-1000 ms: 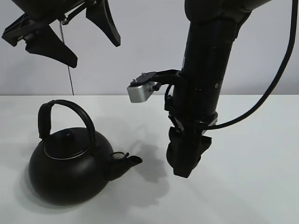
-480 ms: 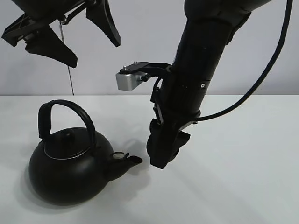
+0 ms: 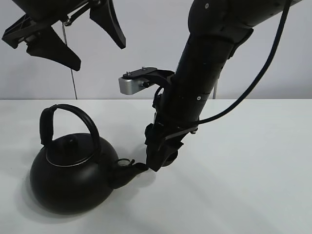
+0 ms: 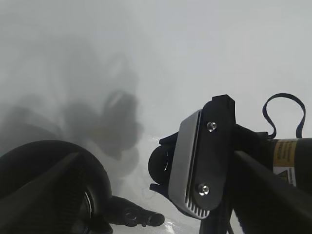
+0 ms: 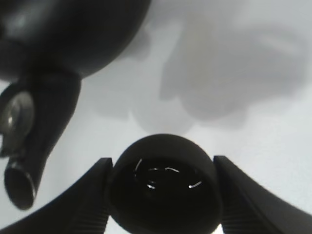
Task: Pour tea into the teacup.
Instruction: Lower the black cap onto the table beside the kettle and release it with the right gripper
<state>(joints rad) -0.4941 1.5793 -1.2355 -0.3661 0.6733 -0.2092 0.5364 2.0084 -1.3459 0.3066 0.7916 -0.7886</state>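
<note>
The teacup [image 5: 163,190], small, round and matte black, sits between the fingers [image 5: 90,197] of my right gripper [image 3: 155,162], which is shut on it. In the high view only a dark edge of the teacup [image 3: 170,158] shows behind the fingers, low over the table. It hangs just right of the spout [image 3: 134,168] of the big black kettle [image 3: 70,180], which stands on the table at the left. In the right wrist view the kettle's spout [image 5: 27,165] is close beside the cup. My left gripper [image 3: 97,54] hangs open high above the kettle, holding nothing.
The white table [image 3: 253,185] stretches out to the right of the arm. A silver wrist camera [image 3: 132,84] juts from the right arm toward the left. A black cable [image 3: 263,73] loops from that arm.
My right arm has swung left and tilted, carrying the teacup from the table's middle to just beside the kettle's spout. The left gripper and kettle have stayed put.
</note>
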